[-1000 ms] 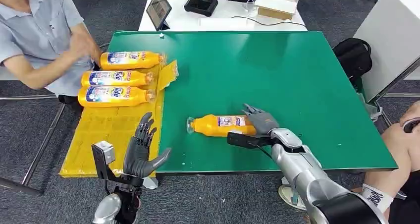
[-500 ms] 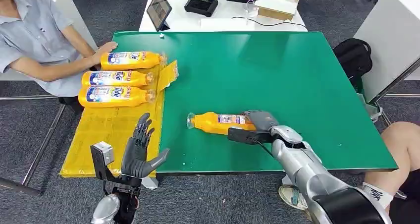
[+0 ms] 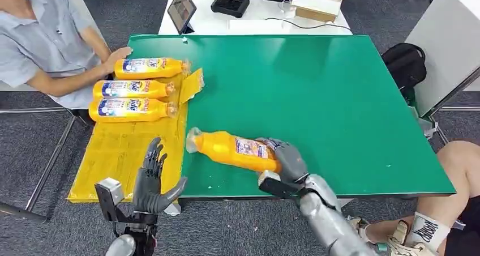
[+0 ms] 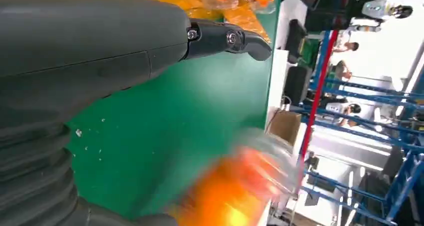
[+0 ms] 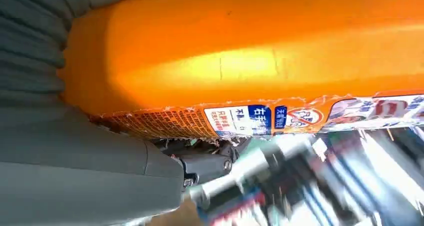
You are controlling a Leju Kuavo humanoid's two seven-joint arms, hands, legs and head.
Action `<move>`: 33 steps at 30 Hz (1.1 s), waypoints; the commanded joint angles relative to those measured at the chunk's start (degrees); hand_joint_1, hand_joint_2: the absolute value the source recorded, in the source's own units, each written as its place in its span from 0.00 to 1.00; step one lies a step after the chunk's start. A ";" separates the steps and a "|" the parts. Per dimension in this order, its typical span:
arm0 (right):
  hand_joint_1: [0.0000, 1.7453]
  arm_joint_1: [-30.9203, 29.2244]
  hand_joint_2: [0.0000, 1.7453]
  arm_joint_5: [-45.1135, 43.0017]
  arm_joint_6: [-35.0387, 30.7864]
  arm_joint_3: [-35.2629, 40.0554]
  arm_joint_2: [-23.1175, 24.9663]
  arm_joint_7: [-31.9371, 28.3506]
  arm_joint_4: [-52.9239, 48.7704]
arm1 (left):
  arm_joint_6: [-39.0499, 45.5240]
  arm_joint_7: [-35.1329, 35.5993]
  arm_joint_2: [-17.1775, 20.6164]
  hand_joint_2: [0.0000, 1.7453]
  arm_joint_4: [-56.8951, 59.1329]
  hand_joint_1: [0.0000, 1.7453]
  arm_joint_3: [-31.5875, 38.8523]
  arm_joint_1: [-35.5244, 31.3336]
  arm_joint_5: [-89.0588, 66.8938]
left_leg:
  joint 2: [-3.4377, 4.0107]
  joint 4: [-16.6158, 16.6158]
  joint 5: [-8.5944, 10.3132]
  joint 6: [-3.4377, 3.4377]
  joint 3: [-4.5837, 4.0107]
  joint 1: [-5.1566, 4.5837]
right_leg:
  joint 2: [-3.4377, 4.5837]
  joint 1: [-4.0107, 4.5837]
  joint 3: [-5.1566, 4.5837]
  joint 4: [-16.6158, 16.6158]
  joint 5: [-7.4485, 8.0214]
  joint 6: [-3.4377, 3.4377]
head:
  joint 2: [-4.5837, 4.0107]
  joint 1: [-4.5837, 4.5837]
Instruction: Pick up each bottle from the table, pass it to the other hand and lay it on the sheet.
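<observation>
My right hand grips the base end of an orange bottle and holds it lifted above the green table, cap end pointing toward the yellow sheet. The right wrist view shows the bottle's orange body close against the palm. My left hand stands open above the table's near edge, fingers spread and upright, a short way from the bottle's cap. The left wrist view shows the blurred bottle near its thumb. Three orange bottles lie side by side on the sheet's far end.
A person sits at the far left with a hand by the farthest bottle. A white desk behind the table holds a tablet, a controller and a box. Another person's leg is at the right, near a black bag.
My right hand closed on the bottle, lifted it off the table and carried it left and nearer. The left hand sank slightly and stayed open. The person's hand settled beside the far bottle.
</observation>
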 commanded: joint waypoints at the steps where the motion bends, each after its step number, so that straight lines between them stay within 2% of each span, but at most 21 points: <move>1: 0.97 8.35 1.00 -7.07 -6.62 -5.67 6.14 -3.89 -25.00 | 11.86 -3.24 -2.05 1.00 1.64 0.00 -1.17 -0.72 -6.56 | 0.12 0.08 -0.23 0.06 0.23 0.05 | 0.02 0.09 0.22 0.04 -0.18 -0.25 | 0.00 0.04; 2: 0.95 8.34 1.00 -7.61 -7.35 -5.49 6.54 -4.39 -25.63 | 10.91 -3.17 -2.41 1.00 3.06 0.00 -1.00 -1.25 -4.66 | 0.01 0.05 -0.10 0.06 0.05 -0.01 | -0.06 0.02 0.06 0.04 -0.10 -0.16 | 0.00 0.04; 6: 1.00 7.87 1.00 -8.29 -12.10 -3.28 6.99 -6.25 -26.61 | 8.06 -5.55 -2.23 1.00 4.53 0.00 -3.07 -0.14 -2.37 | 0.08 -0.01 -0.08 0.04 0.08 -0.04 | 0.00 0.00 0.05 -0.02 -0.06 -0.18 | 0.00 0.02; 7: 0.98 7.81 1.00 -8.82 -11.80 -3.19 7.14 -6.25 -26.51 | 8.18 -5.88 -2.34 1.00 4.47 0.00 -3.30 0.17 -2.52 | 0.03 0.00 -0.11 0.05 0.18 -0.01 | -0.07 0.03 0.18 -0.04 -0.10 -0.24 | 0.00 0.02; 8: 0.98 7.48 1.00 -10.47 -8.32 -2.05 6.79 -6.17 -25.79 | 7.95 -8.43 -1.51 1.00 3.74 0.00 -5.02 0.65 -4.14 | 0.06 -0.01 -0.06 0.05 0.06 -0.04 | -0.02 -0.01 0.03 -0.04 -0.06 -0.16 | 0.00 0.04; 11: 0.93 5.33 1.00 -8.52 -3.89 1.06 6.22 -4.02 -20.97 | 3.89 -9.23 0.31 1.00 2.29 0.00 -7.80 1.62 -3.22 | 0.13 -0.03 -0.14 0.05 0.23 0.00 | 0.03 0.05 0.19 -0.07 -0.09 -0.24 | 0.00 0.04; 13: 0.97 4.94 1.00 -8.27 -4.08 1.28 6.52 -4.12 -19.69 | 3.93 -9.24 0.17 1.00 2.13 0.00 -7.98 1.74 -3.19 | 0.22 -0.04 -0.18 0.05 0.31 0.03 | 0.11 0.08 0.27 -0.11 -0.10 -0.27 | 0.00 0.02; 15: 0.98 3.25 1.00 -6.90 -0.51 3.48 6.23 -2.27 -14.89 | 5.19 -8.91 0.54 1.00 1.72 0.00 -8.90 1.58 -5.38 | 0.22 -0.06 -0.15 0.04 0.27 0.00 | 0.12 0.05 0.23 -0.09 -0.08 -0.23 | 0.00 0.04; 16: 1.00 2.89 1.00 -6.39 -0.29 3.95 6.32 -2.13 -13.77 | 4.91 -8.76 0.64 1.00 1.65 0.00 -9.11 1.44 -5.43 | 0.22 -0.05 -0.11 0.03 0.18 0.00 | 0.14 0.04 0.13 -0.09 -0.03 -0.18 | 0.00 0.00; 18: 0.97 1.45 1.00 -4.14 -0.68 5.35 6.62 -2.58 -10.14 | 4.31 -8.71 0.56 1.00 1.27 0.00 -9.38 0.77 -5.61 | 0.19 -0.06 -0.10 0.03 0.17 0.01 | 0.12 0.05 0.15 -0.10 -0.02 -0.18 | 0.00 0.04; 22: 0.97 1.41 1.00 -4.13 -0.82 5.32 6.73 -2.70 -9.87 | 4.25 -8.62 0.52 1.00 1.25 0.00 -9.39 0.60 -5.62 | 0.22 -0.04 -0.13 0.05 0.25 0.05 | 0.13 0.10 0.22 -0.11 -0.04 -0.24 | 0.00 0.02; 25: 0.99 -0.56 1.00 -2.77 1.46 6.85 7.27 -1.51 -4.01 | 3.49 -8.84 0.42 1.00 -0.15 0.00 -9.54 0.25 -5.98 | 0.14 -0.05 -0.07 0.04 0.12 0.00 | 0.08 0.03 0.10 -0.09 -0.02 -0.16 | 0.00 0.02; 27: 0.99 -1.87 1.00 -0.39 -1.63 7.96 8.30 -2.94 0.74 | 3.10 -7.96 0.31 1.00 -1.63 0.00 -9.92 -0.07 -6.81 | 0.19 -0.05 -0.07 0.03 0.12 0.00 | 0.12 0.03 0.09 -0.08 -0.01 -0.15 | 0.00 0.04; 31: 1.00 -2.18 1.00 -0.45 -1.79 9.26 9.76 -4.16 2.24 | 2.29 -7.01 0.03 1.00 -2.91 0.00 -9.67 -0.60 -5.84 | 0.14 -0.04 -0.17 0.03 0.36 0.08 | 0.01 0.15 0.37 -0.09 -0.12 -0.36 | 0.00 0.04; 32: 1.00 -2.20 1.00 -0.44 -1.60 9.72 9.94 -4.18 2.44 | 1.79 -6.72 0.04 1.00 -3.16 0.00 -9.51 -0.63 -5.30 | 0.19 -0.04 -0.08 0.02 0.11 0.00 | 0.13 0.03 0.05 -0.04 -0.02 -0.18 | 0.00 0.04; 33: 0.99 -2.20 1.00 -0.54 -1.32 10.29 10.16 -4.17 2.83 | 0.85 -6.17 0.13 1.00 -3.18 0.00 -9.49 -0.73 -4.50 | 0.18 -0.03 -0.10 0.02 0.17 0.02 | 0.10 0.06 0.12 -0.05 -0.05 -0.22 | 0.00 0.04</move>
